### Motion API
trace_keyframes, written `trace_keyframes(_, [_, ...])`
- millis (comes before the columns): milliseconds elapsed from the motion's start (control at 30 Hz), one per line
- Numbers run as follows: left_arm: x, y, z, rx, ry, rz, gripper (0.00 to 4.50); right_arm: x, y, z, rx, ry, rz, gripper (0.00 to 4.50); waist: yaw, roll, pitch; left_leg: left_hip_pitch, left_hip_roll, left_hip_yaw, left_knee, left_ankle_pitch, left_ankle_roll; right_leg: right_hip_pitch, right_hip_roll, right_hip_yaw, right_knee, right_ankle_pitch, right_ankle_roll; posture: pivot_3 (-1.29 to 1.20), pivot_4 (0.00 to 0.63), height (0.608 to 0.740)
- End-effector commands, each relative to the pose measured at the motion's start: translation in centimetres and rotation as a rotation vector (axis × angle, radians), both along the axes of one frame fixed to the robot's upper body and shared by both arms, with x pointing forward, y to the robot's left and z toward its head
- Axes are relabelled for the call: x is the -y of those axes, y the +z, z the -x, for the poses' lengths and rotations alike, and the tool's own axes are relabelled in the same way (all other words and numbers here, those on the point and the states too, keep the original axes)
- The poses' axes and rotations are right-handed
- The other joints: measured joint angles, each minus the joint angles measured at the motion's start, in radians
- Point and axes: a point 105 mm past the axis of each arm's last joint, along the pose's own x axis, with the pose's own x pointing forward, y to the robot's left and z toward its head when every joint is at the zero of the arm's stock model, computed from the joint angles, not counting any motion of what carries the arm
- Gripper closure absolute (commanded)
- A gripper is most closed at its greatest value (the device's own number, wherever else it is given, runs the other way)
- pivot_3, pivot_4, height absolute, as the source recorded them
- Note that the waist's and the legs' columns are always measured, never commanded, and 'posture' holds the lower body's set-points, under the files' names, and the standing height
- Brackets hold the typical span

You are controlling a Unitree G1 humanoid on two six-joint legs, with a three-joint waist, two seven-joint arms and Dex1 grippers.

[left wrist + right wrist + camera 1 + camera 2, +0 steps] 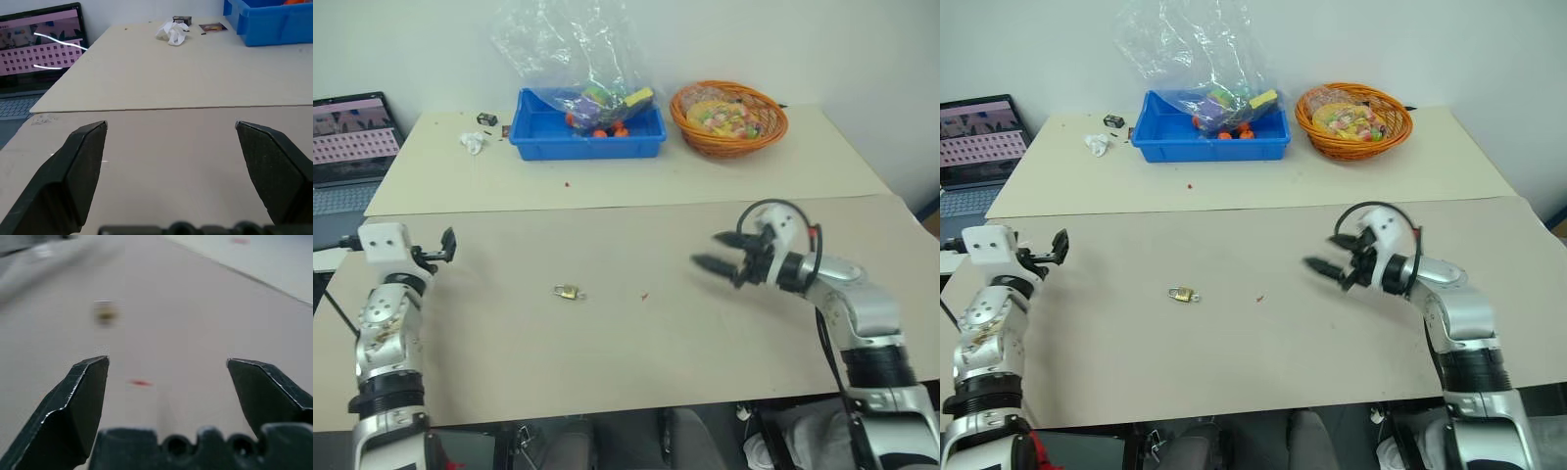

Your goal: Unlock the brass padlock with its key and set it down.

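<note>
One brass padlock (567,291) on table (705,333) — two end effectors, left (171,147) and right (724,251), both spread, empty.

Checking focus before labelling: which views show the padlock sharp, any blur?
Left eye view: brass padlock small but crisp on the table. Right wrist view: padlock a soft blur, near fingers sharp. Left wrist view: sharp throughout, streaky glare on the laptop screen.
</note>
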Motion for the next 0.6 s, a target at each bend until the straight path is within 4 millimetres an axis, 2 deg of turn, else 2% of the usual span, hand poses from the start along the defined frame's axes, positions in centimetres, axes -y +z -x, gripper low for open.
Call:
trace_keyframes(33, [1.6,1.1,-1.0,0.033,-0.078,-0.04,0.03,-3.8,-0.2,0.9,0.029,0.152,0.034,0.0,0.002,0.0,0.0,0.0,0.0,0.0,0.001,0.0,0.0,0.001,-0.001,0.0,0.0,0.0,0.0,0.0,0.15,0.728])
trace_keyframes(100, [2.4,0.9,-1.3,0.026,-0.112,-0.046,0.03,-5.1,-0.8,0.3,0.044,0.155,0.045,0.0,0.005,0.0,0.0,0.0,-0.002,0.0,0.002,0.0,0.0,0.0,-0.003,0.0,0.0,0.0,0.0,0.0,0.15,0.728])
trace_keyframes(200, [4.5,1.0,-1.7,0.02,-0.233,-0.103,0.03,-6.1,-1.7,-2.0,0.067,0.073,0.068,0.0,0.012,-0.001,0.0,0.0,-0.003,0.0,0.003,0.002,-0.003,-0.001,-0.004,0.0,0.001,0.001,0.0,0.0,0.15,0.728])
trace_keyframes(300, [7.2,1.1,-2.0,-0.006,-0.424,-0.32,0.03,-5.8,-1.7,-2.8,0.069,0.022,0.046,0.0,0.029,-0.001,0.0,-0.001,-0.003,0.0,0.002,0.003,-0.006,-0.002,-0.004,-0.001,0.001,0.001,-0.001,0.0,0.15,0.728])
trace_keyframes(433, [9.1,2.1,-3.3,-0.037,-0.674,-0.382,0.03,-5.2,-1.9,-3.7,0.056,-0.057,0.018,0.0,0.036,-0.001,0.0,-0.003,-0.004,0.0,0.002,0.006,-0.01,-0.002,-0.003,-0.003,0.001,0.001,-0.001,0.0,0.15,0.728])
trace_keyframes(500, [10.6,3.0,-3.4,-0.051,-0.822,-0.419,0.03,-4.8,-2.4,-3.8,0.057,-0.08,0.027,0.0,0.034,-0.001,0.0,-0.002,-0.005,0.0,0.003,0.005,-0.009,-0.002,-0.003,-0.003,0.001,0.002,-0.002,0.0,0.15,0.728])
trace_keyframes(600, [13.6,3.6,-2.1,-0.207,-1.208,-0.43,0.03,-3.9,-3.1,-3.8,0.04,-0.12,0.032,0.0,0.032,-0.001,0.0,-0.003,-0.004,0.001,0.003,0.003,-0.005,-0.001,-0.002,-0.004,0.001,0.002,-0.002,0.0,0.15,0.728])
